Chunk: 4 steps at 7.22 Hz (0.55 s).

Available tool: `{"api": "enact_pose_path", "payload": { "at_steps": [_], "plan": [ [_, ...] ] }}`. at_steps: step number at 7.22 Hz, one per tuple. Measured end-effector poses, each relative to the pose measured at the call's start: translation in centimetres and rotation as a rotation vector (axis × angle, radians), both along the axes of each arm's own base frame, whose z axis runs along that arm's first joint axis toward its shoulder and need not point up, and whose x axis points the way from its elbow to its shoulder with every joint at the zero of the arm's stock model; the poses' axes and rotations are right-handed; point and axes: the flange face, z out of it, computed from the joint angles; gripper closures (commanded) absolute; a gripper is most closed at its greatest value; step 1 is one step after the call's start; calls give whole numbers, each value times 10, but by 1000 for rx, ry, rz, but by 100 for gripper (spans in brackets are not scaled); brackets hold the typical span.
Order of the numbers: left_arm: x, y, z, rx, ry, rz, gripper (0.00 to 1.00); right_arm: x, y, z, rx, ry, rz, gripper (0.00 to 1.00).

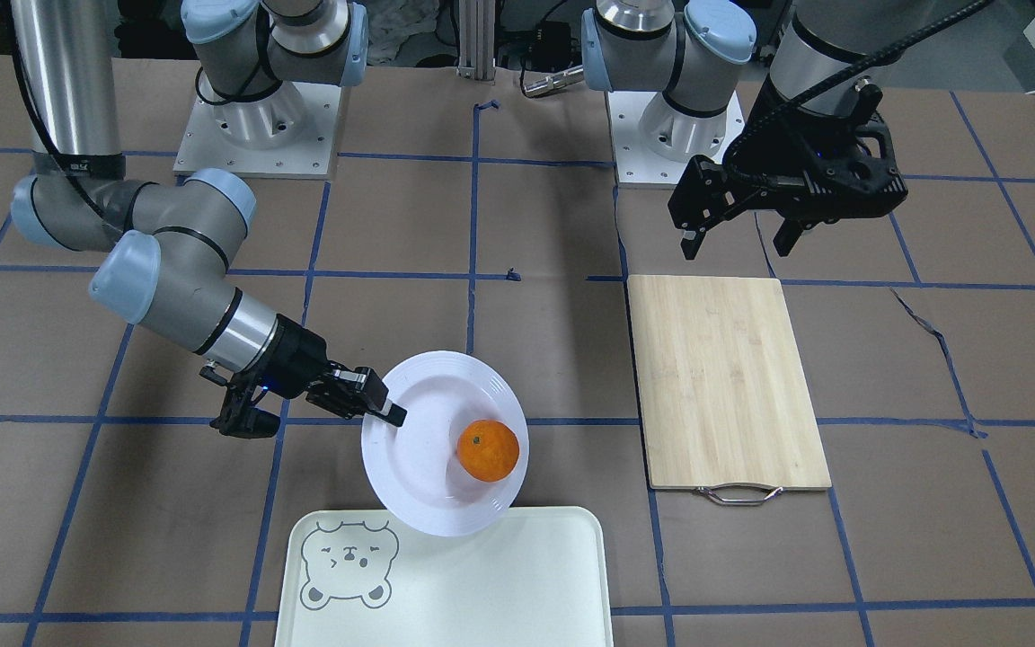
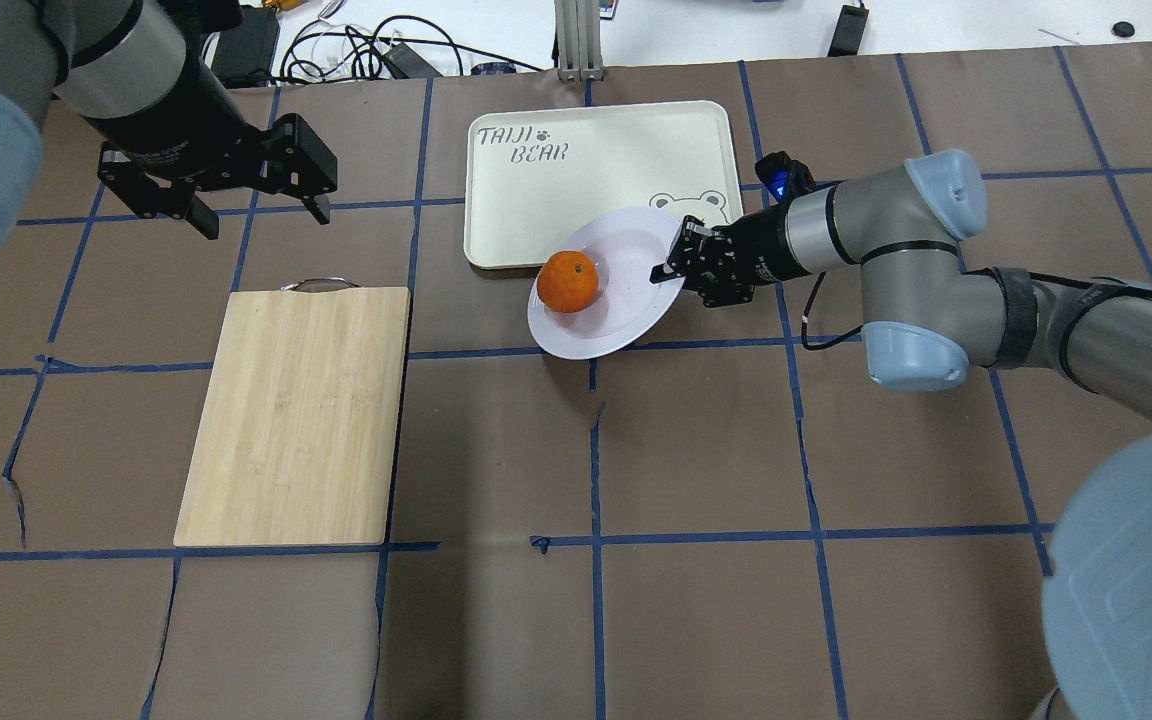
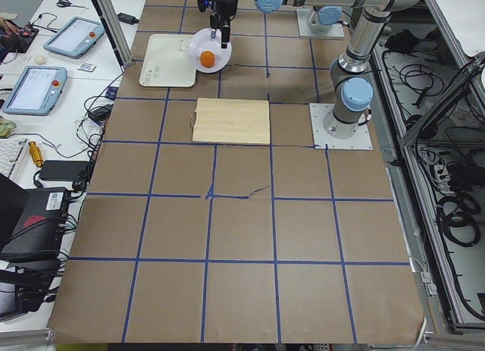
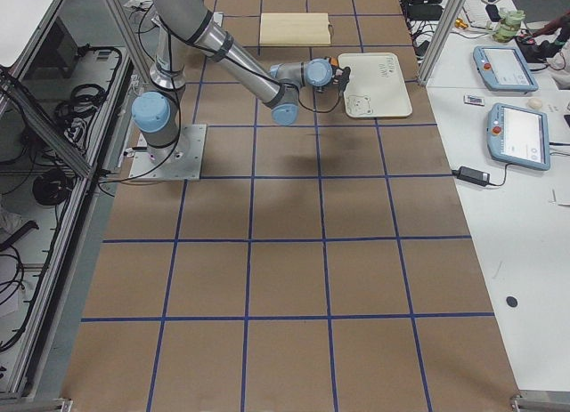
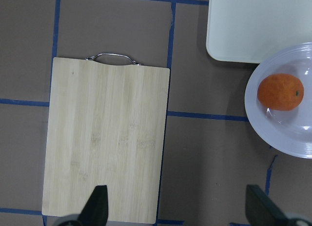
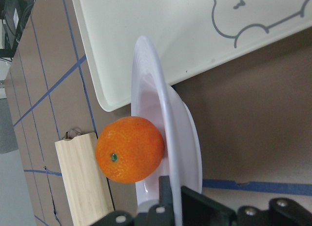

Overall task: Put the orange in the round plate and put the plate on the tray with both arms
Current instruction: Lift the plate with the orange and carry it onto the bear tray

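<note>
The slick, brittle round plate, overlapping the bear-side edge of the tray with the roll-prone orange in its well, is pinched at the rim by the jaws of the right arm, and the wide-open jaws of the left arm could steady the opposite rim.

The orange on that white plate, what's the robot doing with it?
The right gripper pinches the rim of the round plate, and the orange sits in it. One edge of the plate overlaps the tray, but most of it is over the table, so it is not placed yet. The left gripper hangs open and empty near the cutting board.
</note>
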Motion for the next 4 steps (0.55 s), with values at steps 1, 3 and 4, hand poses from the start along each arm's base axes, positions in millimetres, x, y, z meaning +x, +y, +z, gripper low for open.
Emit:
{"api": "enact_pose_path", "payload": {
  "at_steps": [1,3,4],
  "plan": [
    [0,2,0,0,-1,0,0,-3,-1,3,-12,-28,-1,100],
    [1,5,-2,5,-2,0,0,-5,-5,11,-48,-94,5,100],
    [2,6,-2,5,-2,2,0,-6,-14,18,-75,-121,11,100]
  ]
}}
